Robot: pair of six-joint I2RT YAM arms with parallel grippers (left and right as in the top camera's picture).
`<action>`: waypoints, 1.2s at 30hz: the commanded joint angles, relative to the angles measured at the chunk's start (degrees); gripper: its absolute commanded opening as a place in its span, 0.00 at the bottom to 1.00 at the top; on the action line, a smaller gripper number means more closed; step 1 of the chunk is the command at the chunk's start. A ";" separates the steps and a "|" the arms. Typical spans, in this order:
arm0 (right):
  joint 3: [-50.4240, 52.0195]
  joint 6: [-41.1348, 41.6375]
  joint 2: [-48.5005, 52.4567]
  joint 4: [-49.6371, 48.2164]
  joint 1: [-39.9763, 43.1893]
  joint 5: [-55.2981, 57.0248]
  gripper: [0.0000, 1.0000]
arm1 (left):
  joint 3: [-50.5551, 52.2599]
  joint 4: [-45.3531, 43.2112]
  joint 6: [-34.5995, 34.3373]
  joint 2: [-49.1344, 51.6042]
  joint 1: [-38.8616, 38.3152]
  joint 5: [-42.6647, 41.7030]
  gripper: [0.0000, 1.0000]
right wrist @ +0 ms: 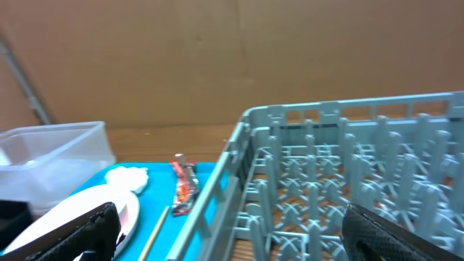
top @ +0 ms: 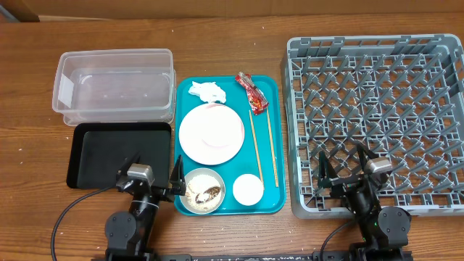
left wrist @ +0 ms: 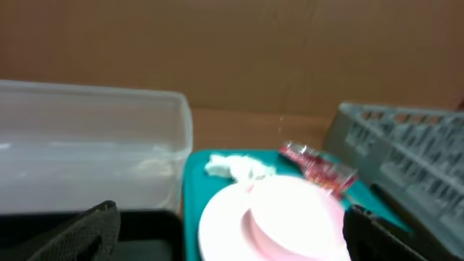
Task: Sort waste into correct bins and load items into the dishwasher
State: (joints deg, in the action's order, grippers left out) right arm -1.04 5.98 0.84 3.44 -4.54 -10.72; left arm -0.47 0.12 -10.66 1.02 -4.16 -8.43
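On the teal tray lie a crumpled white tissue, a red snack wrapper, a white plate with pink rim, two chopsticks, a bowl with rice and brown scraps and a small white cup. The clear tub and black tray are at the left. The grey dish rack is at the right. My left gripper is open over the black tray's near right corner. My right gripper is open over the rack's near edge. The plate, tissue and wrapper show in the left wrist view.
The wooden table extends around everything. In the right wrist view the rack's wall stands just ahead, with the wrapper and a chopstick to its left. A cardboard wall backs the table.
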 commanded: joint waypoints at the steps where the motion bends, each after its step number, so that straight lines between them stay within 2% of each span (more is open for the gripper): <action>1: 0.42 0.24 -0.68 -1.95 0.07 -5.42 1.00 | -0.35 -6.21 -5.22 -0.55 -0.35 -4.11 1.00; 3: -1.11 0.24 -0.68 -2.54 0.07 -8.72 1.00 | -2.38 -8.39 -5.22 -0.46 -0.37 -4.72 1.00; 5: -4.00 0.61 -0.68 -1.38 0.07 -10.47 1.00 | -6.58 -5.88 -5.22 0.57 -0.37 -4.98 1.00; 9: -12.28 2.64 0.59 5.77 0.07 -10.03 1.00 | -18.69 6.86 -4.55 7.54 -0.35 -8.44 1.00; 13: -23.69 2.62 6.49 17.07 0.07 -6.45 1.00 | -34.18 21.09 -4.55 21.59 -0.37 -11.65 1.00; 15: -30.08 2.60 11.58 22.29 0.07 -5.33 1.00 | -42.40 27.39 -4.37 30.03 -0.37 -13.88 1.00; 19: -42.91 2.58 24.30 32.17 0.07 -5.18 1.00 | -56.19 35.89 -0.48 43.89 -0.37 -23.98 1.00; 23: -56.85 2.03 39.17 43.82 0.07 -5.22 1.00 | -63.98 35.74 -6.10 53.07 -0.42 -34.27 1.00; 25: -64.26 1.40 46.73 49.35 0.07 -5.42 1.00 | -65.53 36.65 -6.34 56.94 -1.27 -37.22 1.00; 27: -70.10 1.55 52.50 53.11 0.07 -5.53 1.00 | -66.03 40.26 -6.32 60.11 -3.74 -36.61 1.00; 30: -77.53 1.49 59.87 57.18 0.07 -5.99 1.00 | -66.03 48.85 -6.08 65.13 -11.17 -28.48 1.00; 33: -80.76 1.62 64.13 56.37 0.17 -5.88 1.00 | -66.03 56.57 -6.12 70.01 -19.56 -18.43 1.00; 36: -81.42 5.01 66.84 53.13 0.20 -5.84 1.00 | -66.03 60.54 -6.36 74.73 -26.84 -12.26 1.00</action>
State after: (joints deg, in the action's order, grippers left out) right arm -80.31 8.58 66.37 57.84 -4.54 -16.56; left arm -65.95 59.33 -16.43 73.10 -26.28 -29.50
